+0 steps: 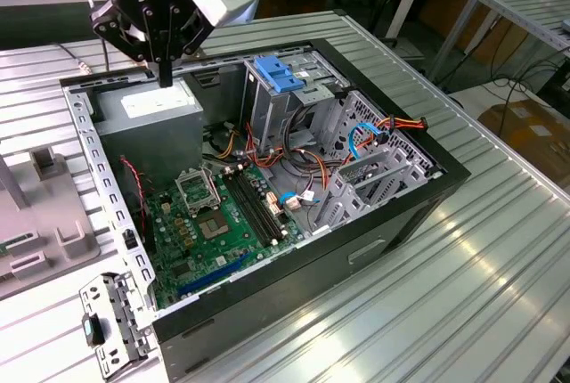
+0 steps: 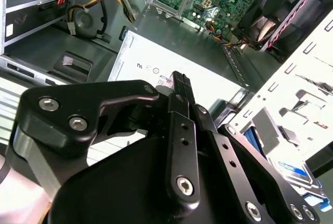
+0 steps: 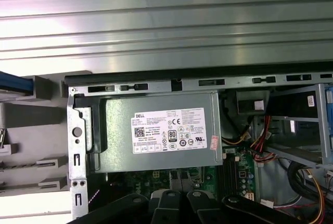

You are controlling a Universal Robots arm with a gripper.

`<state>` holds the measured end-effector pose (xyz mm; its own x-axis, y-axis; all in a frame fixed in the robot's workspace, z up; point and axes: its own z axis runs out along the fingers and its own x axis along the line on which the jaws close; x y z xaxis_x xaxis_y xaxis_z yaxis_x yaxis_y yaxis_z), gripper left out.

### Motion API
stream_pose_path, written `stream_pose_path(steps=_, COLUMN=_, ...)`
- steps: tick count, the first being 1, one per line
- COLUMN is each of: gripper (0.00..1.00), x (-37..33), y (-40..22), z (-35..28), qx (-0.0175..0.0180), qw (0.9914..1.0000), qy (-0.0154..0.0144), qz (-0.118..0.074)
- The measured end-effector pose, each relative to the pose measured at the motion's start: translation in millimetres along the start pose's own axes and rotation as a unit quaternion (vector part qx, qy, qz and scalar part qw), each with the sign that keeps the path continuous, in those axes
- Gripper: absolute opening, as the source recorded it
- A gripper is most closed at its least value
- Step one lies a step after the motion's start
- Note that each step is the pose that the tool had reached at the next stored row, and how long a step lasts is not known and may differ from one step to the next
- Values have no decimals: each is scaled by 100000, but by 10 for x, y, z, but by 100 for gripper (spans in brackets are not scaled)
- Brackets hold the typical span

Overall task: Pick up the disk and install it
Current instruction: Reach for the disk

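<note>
Jaws pressed together and empty, my gripper (image 1: 165, 76) hovers over the power supply (image 1: 147, 107) in a corner of the case (image 1: 374, 223); the disk (image 2: 291, 172) lies outside, not yet picked.

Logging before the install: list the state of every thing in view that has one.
hand: shut, empty, above the power supply.
disk: outside the case wall, not gripped, not yet installed.
computer case: lying on its side, side panel off, insides open.
power supply: seated in a corner of the case, label facing up.
</note>
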<state>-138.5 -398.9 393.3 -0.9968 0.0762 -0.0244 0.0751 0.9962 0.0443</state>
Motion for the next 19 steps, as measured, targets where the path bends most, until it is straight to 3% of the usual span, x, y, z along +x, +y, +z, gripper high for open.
stream_pose_path(steps=19, gripper=11, x=58, y=-4, z=-2, qx=0, qw=100000, qy=0, qz=1)
